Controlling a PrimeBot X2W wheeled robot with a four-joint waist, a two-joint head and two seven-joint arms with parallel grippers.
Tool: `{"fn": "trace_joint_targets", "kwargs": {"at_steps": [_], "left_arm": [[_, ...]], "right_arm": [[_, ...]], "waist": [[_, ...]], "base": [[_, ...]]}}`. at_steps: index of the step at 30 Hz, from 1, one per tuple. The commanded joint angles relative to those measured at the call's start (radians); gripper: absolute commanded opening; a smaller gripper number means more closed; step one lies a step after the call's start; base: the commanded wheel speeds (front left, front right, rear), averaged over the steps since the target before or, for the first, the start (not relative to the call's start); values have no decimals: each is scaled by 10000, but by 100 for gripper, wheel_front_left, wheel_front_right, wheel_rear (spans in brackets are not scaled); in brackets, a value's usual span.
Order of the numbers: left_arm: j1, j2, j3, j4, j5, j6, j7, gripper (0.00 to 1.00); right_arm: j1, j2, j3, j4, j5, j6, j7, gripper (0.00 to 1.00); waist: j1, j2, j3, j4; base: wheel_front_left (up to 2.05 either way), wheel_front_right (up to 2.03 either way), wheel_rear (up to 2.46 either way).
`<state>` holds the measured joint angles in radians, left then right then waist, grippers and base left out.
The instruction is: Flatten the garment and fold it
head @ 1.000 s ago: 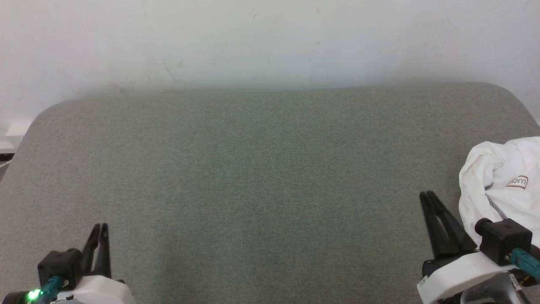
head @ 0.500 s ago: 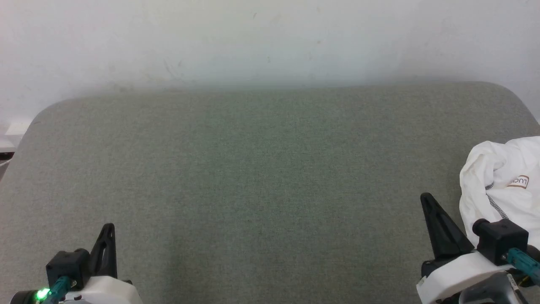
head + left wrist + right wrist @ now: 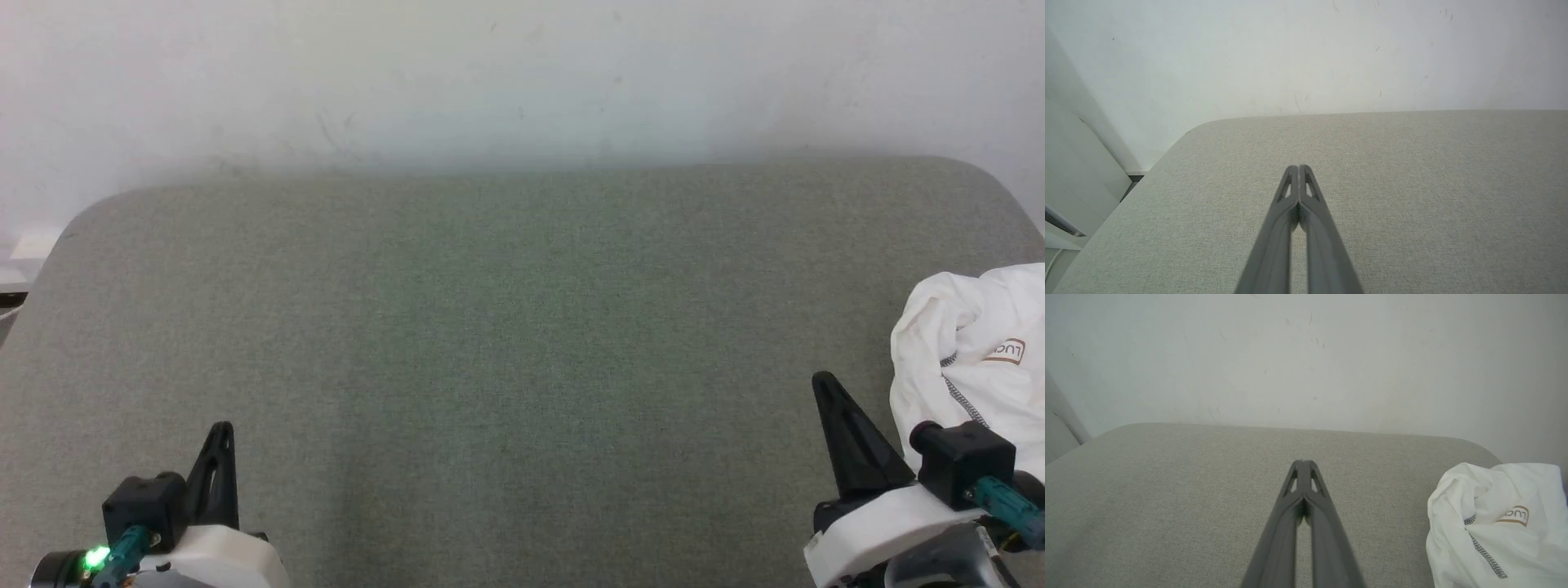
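Lying crumpled at the right edge of the grey fabric-covered tabletop (image 3: 522, 327), the white garment (image 3: 971, 359) shows a small brown-lettered patch (image 3: 1006, 351) and a dark zigzag seam (image 3: 959, 394). The right gripper (image 3: 823, 382), its fingers pressed together on nothing, hovers near the front right corner, just beside the garment with its fingers clear of the cloth. The left gripper (image 3: 222, 429), likewise closed and empty, sits near the front left corner, well apart from the garment, with a white wall (image 3: 522, 82) behind the far edge.
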<state>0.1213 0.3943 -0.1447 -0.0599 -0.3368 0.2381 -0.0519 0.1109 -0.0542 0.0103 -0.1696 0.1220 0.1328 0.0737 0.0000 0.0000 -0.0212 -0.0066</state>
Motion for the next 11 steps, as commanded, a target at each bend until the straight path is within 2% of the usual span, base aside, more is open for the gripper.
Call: {"fn": "trace_joint_targets", "kwargs": {"at_steps": [1,11], "left_arm": [[-143,-141,92,43,203,-99,27,0],[-256,-489,235,101,537,-341,79,0]], "right_arm": [[-148,11,-9,74,-90,-5,-76,0],[-250,14,-19,245,-210,-7,-146,0]], "waist": [[0,0,3,1],[0,0,25,8]], "base": [[0,0,0],[0,0,0]]}}
